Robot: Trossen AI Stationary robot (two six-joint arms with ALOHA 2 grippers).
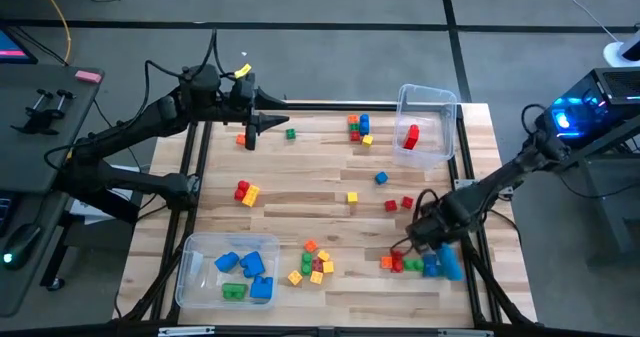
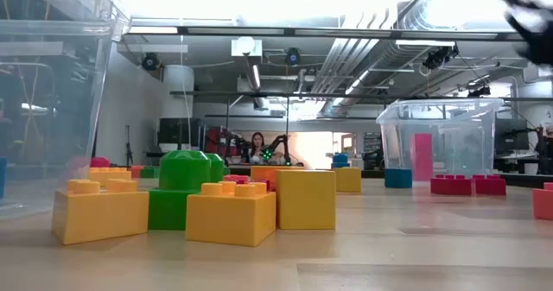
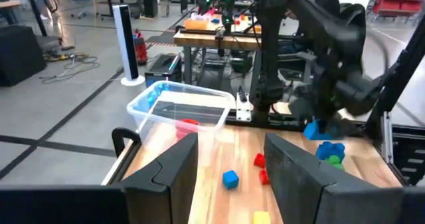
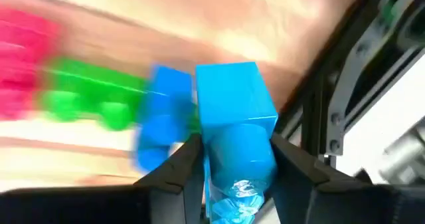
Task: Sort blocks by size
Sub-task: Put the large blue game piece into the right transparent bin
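Blocks lie scattered on the wooden table [image 1: 330,297]: a group at the far middle [image 1: 358,127], red and yellow ones [image 1: 245,192] at the left, and a group [image 1: 312,262] near the front. My right gripper [image 1: 443,249] is at the near right, shut on a light blue brick [image 4: 232,111], beside orange, red, green and blue blocks [image 1: 405,264]. My left gripper [image 1: 268,127] is open and empty above the far left part, between an orange block [image 1: 240,139] and a green block [image 1: 291,133]; its fingers also show in the left wrist view [image 3: 229,177]. My right gripper pinches the light blue brick between its two fingers, one on each of two opposite sides near the brick's end [image 4: 239,161]. The brick reaches forward past the fingertips, along the fingers. It is clear of the table.
A clear bin [image 1: 428,97] at the far right holds a red brick [image 1: 411,137]. A clear bin [image 1: 190,277] at the near left holds blue and green bricks. Black frame bars run along the table's left and right edges. Single blocks lie mid-table [image 1: 381,178].
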